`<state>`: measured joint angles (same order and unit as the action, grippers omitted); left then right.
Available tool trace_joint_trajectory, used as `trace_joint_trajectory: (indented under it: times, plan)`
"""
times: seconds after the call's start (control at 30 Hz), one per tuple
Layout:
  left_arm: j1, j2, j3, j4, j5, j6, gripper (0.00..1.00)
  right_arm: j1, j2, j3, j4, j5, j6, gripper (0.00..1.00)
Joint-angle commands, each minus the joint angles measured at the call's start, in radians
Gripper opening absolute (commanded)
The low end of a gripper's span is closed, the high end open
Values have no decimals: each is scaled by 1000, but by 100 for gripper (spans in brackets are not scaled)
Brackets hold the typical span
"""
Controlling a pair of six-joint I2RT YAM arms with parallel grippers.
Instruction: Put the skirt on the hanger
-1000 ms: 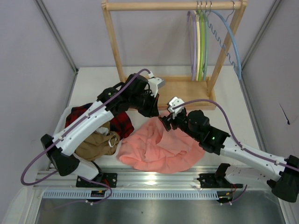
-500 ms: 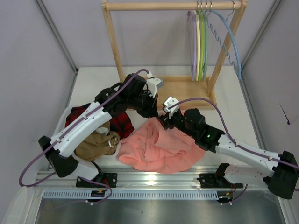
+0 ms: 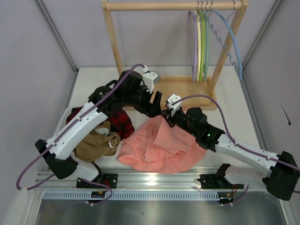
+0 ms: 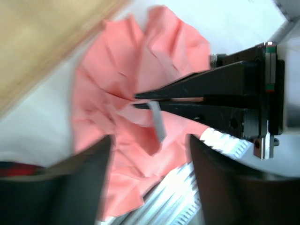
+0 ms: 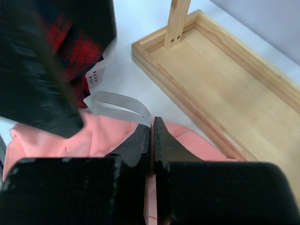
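White tabletop between grey walls carries the work. Fingers of the left gripper are open near a fold of the skirt, next to a pale tag. Fingers of the right gripper are closed, pinching the skirt's raised edge just beside the left gripper. The rest of the skirt spreads from the right gripper toward the arm bases. A plaid garment lies near the left gripper. Beyond the right gripper stands a wooden rack. The hanger hangs from its rail, well apart from both grippers.
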<state>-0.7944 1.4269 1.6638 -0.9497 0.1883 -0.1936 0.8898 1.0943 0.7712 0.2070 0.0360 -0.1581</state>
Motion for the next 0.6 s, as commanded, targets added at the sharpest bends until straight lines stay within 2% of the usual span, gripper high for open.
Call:
trace_joint_trajectory:
  times: [0.0, 0.03, 0.07, 0.3, 0.43, 0.57]
  plan:
    - [12, -43, 106, -35, -147, 3, 81, -20, -13, -3, 39, 7, 92, 0]
    - [15, -45, 117, -43, -174, 3, 96, -31, -17, -7, 32, 8, 121, 0]
    - [21, -46, 143, -52, -184, 2, 99, -35, -22, -13, 25, 11, 181, 0]
    - [70, -46, 263, -40, -295, -18, 100, -98, -99, -56, -35, -65, 447, 0]
    - [70, 10, 335, 2, -260, -29, 100, -130, -180, -85, -87, -93, 566, 0]
    - [70, 53, 389, 90, -187, -32, 100, -134, -275, -105, -194, -36, 644, 0]
